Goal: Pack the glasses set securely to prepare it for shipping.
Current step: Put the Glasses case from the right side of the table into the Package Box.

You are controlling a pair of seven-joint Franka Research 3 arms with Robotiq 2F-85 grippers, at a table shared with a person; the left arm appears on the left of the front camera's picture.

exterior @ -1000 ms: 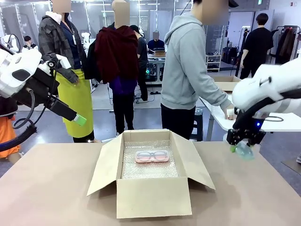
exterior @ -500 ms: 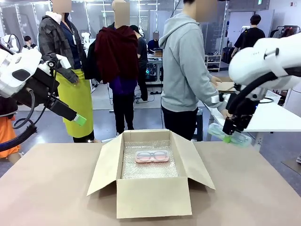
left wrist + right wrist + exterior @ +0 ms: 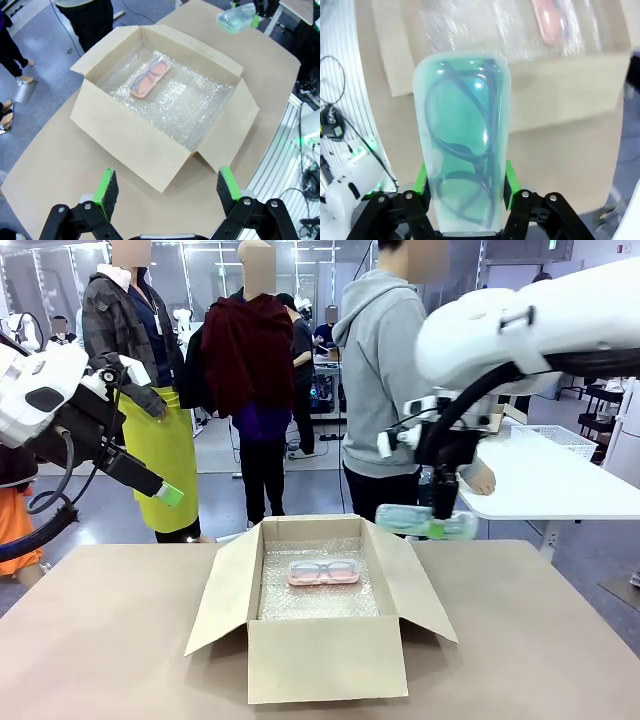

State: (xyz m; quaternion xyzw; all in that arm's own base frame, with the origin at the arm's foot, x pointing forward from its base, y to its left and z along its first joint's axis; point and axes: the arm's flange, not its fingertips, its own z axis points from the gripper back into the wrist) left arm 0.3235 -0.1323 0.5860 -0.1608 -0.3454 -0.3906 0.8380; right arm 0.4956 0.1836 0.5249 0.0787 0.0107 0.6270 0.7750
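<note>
The pale pink glasses case [image 3: 323, 572] lies flat on bubble wrap inside the open cardboard box [image 3: 325, 665], toward its far side; it is also in the left wrist view [image 3: 149, 78]. My right gripper [image 3: 440, 523] is shut on the mint green glasses case [image 3: 426, 522], holding it level in the air just past the box's far right flap. The right wrist view shows that green case [image 3: 463, 145] between the green pads [image 3: 421, 184], dark spectacles visible through its clear top. My left gripper [image 3: 165, 186] hangs open high above the table, to the left of the box.
A person in a grey hoodie [image 3: 388, 380] stands at the table's far side, beside a white side table [image 3: 545, 480] with a white basket [image 3: 550, 438]. Other people stand farther back. Brown tabletop [image 3: 110, 640] surrounds the box.
My right arm has swung left and upward, carrying the green case from low at the table's right edge to just beyond the box's right flap. The left arm has stayed still.
</note>
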